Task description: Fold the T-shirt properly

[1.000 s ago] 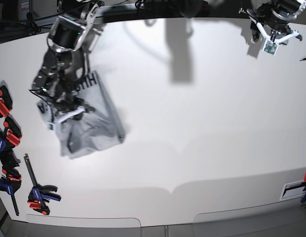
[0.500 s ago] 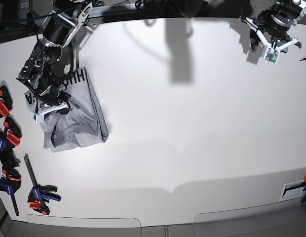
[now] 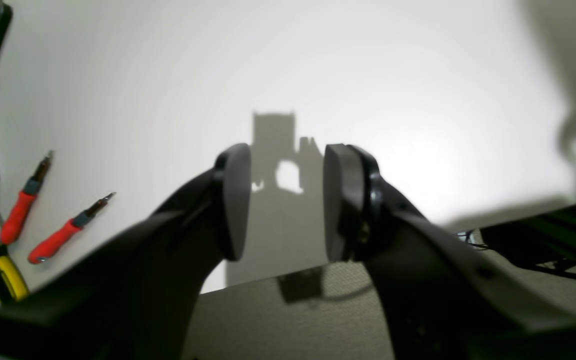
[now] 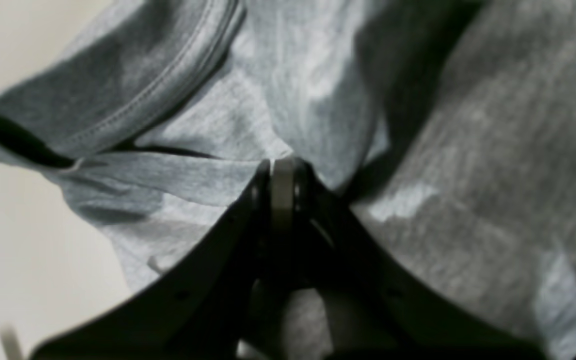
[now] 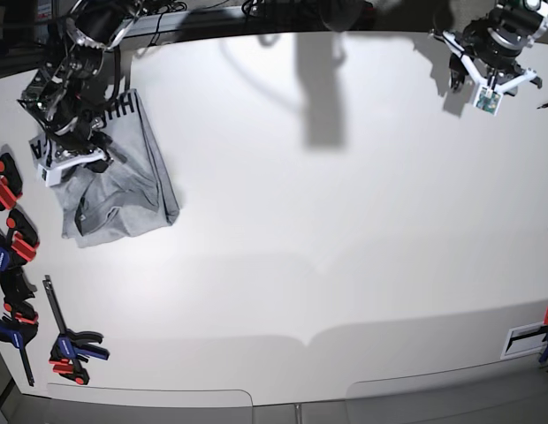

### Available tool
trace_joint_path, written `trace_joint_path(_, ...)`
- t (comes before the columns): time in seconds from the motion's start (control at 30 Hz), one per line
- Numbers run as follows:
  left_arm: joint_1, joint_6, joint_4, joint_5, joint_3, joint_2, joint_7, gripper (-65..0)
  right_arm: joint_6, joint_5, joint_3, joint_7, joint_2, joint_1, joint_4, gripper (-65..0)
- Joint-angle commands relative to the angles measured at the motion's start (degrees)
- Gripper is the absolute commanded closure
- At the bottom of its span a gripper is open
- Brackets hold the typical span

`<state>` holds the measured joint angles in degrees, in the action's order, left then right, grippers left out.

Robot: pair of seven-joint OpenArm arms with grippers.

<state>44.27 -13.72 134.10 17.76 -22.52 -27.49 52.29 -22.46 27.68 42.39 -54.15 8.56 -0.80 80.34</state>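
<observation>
here the white table (image 5: 345, 221) bears the t-shirt (image 5: 124, 194), right hand (image 4: 280, 172) clamped on it.

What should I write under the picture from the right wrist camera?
Right gripper pinched shut on the crumpled light grey cotton T-shirt.

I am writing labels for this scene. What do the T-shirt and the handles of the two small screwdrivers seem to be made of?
T-shirt: apparently soft knit cotton, matte heather grey; a flecked weave, limp folds and a stitched hem show. Screwdriver handles: probably plastic or rubber, smooth red with a grey collar; the picture is too blurred to tell which.
</observation>
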Motion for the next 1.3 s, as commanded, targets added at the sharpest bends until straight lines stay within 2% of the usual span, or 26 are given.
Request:
trace_joint_path(0.0, 0.3, 0.2, 0.9, -0.1, -0.3, -0.7, -1.5, -21.6, 0.4, 1.8, 0.5, 0.4, 0.8, 0.7, 1.6, 0.0)
trace_joint_path(0.13, 0.3, 0.2, 0.9, -0.1, -0.3, -0.7, -2.3, -21.6, 0.0, 7.3, 1.0, 2.2, 0.8, 1.2, 5.7, 0.0)
trace_joint_path(0.23, 0.3, 0.2, 0.9, -0.1, -0.3, -0.7, -2.9, -21.6, -4.9, 9.2, 1.0, 2.5, 0.8, 2.7, 9.6, 0.0)
trace_joint_path(0.37, 0.3, 0.2, 0.9, -0.2, -0.3, -0.6, -4.7, -21.3, -11.6, 14.8, 1.0, 2.0, 0.8, 3.5, 15.9, 0.0)
trace_joint_path(0.43, 0.1, 0.2, 0.9, -0.3, -0.4, -0.6, -6.2, -12.9, -14.8, 18.0, 1.0, -0.5, 0.8, 3.4, 19.4, 0.0)
trace_joint_path(0.5, -0.2, 0.3, 0.9, -0.3, -0.4, -0.6, -7.7, 0.0, -17.5, 21.9, 1.0, -3.9, 0.8, 2.4, 23.3, 0.0)
trace_joint_path(0.63, -0.6, 0.3, 0.9, -0.3, -0.4, -0.6, -9.6, 0.0, -17.5, 28.1, 1.0, -5.7, 0.0, -4.7, 32.3, 0.0)
trace_joint_path(0.9, 0.4, 0.2, 0.9, -0.2, -0.4, -0.6, -7.3, 0.0, -17.5, 28.2, 1.2, -6.5, -4.3, -24.1, 49.3, 0.0)
trace_joint_path(1.1, 8.1, 0.2, 0.9, -0.3, -0.4, -0.6, -3.3, 0.0, -17.5, 28.3, 1.2, -16.4, -4.2, -36.9, 52.5, 0.0)
trace_joint_path(1.27, 17.5, 0.2, 0.9, -0.2, -0.4, -0.6, 0.7, 0.0, -17.5, 28.3, 1.2, -21.0, -4.3, -47.4, 52.5, 0.0)
